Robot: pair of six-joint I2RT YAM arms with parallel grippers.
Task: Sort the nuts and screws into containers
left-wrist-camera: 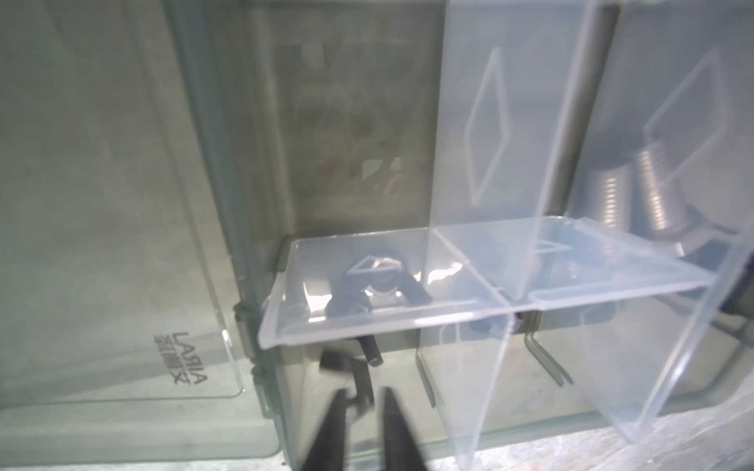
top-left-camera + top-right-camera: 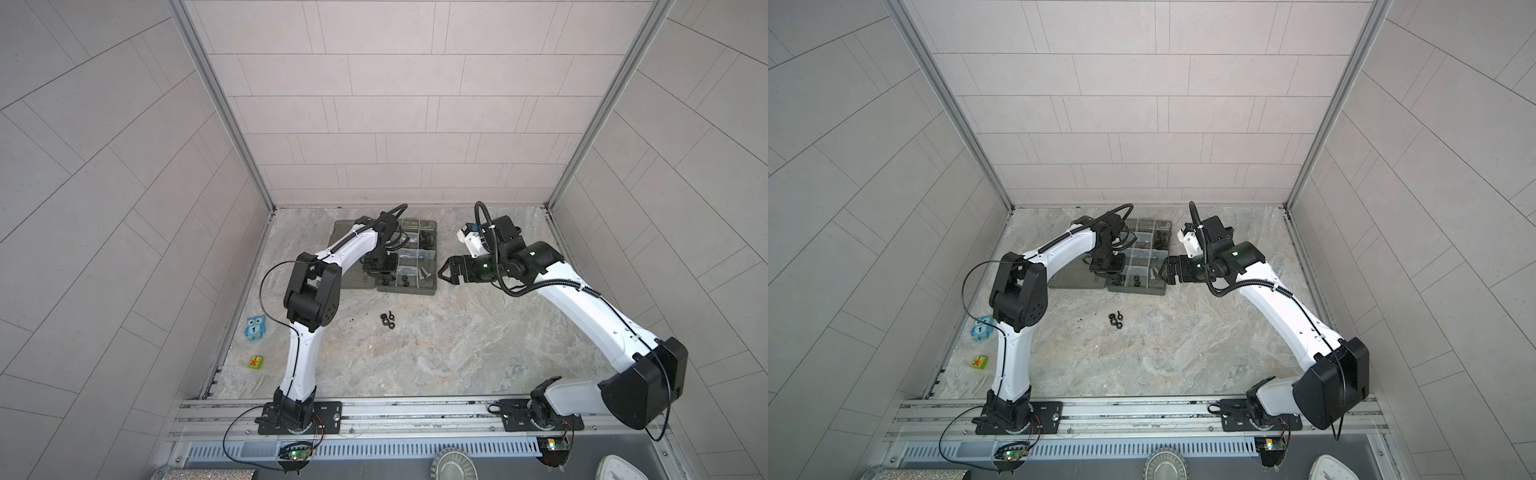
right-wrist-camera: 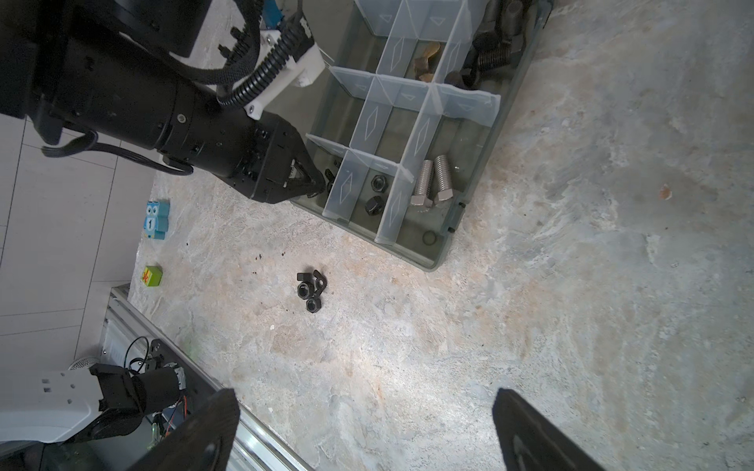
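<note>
Now the left pincer (image 1: 364,407) hangs low in the corner compartment of the containers (image 3: 383,114), just beside the hinged lid (image 1: 102,204). Its fingers (image 1: 393,412) stand a little apart. A blurred dark piece (image 1: 355,387) sits by them, and I cannot tell whether it is touched. The right pincer (image 3: 364,393) hovers above the bench (image 3: 571,285), just beside the box (image 2: 409,291), spread wide with nothing between its fingers. Two silver screws (image 3: 432,179) lie side by side in the opposite corner compartment of the near row. Two nuts (image 3: 377,191) lie in the compartment between. Black screws (image 3: 493,45) are piled in a far compartment. A tight cluster of loose nuts (image 2: 388,319) lies on the bench in front of the box, apart from it.
</note>
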